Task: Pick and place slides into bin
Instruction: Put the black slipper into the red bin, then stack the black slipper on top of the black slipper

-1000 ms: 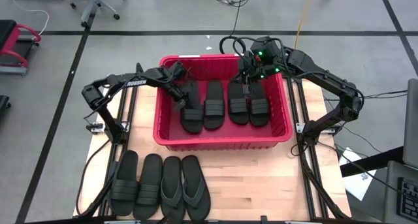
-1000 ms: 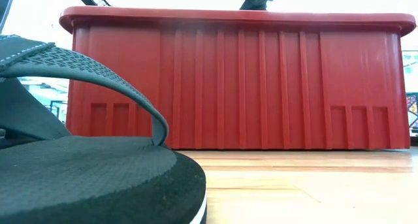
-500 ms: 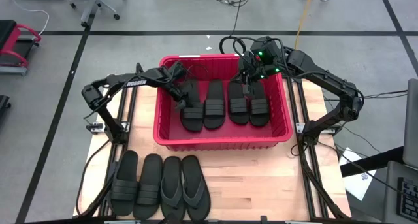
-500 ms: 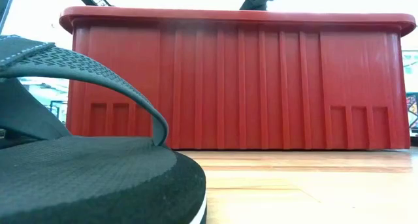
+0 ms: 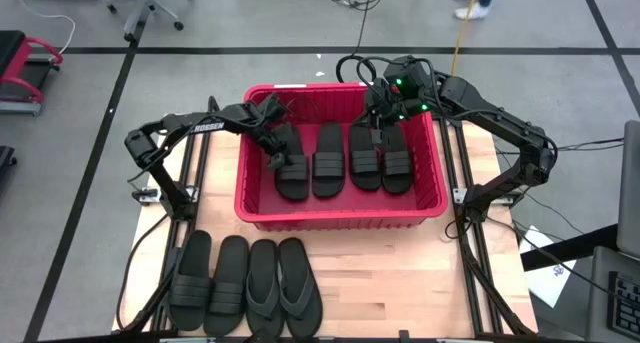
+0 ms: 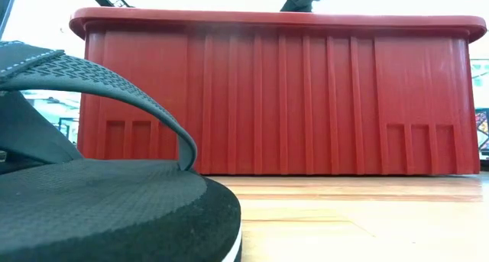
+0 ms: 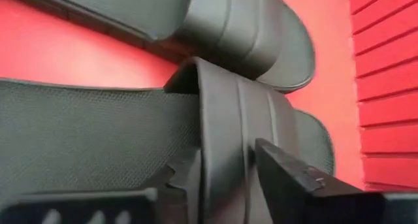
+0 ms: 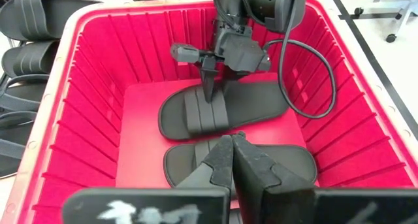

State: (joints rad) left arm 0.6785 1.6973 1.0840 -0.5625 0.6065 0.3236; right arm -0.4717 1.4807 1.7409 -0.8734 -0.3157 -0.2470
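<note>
Because the left gripper's [image 8: 210, 74] parted fingers seem to straddle the ribbed strap of the outermost black rubbery slide [image 5: 291, 165] inside the large red plastic bin [image 5: 340, 216], lifting could drag it, while the right gripper [image 8: 232, 160] hovers shut.

I read only "ROSSEN" in white on my left arm [image 5: 205, 126], upper left of the overhead frame.

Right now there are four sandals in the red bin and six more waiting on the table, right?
Not quite. The red bin does hold four sandals, but the high view shows only four waiting on the table, in a row in front of the bin.
</note>
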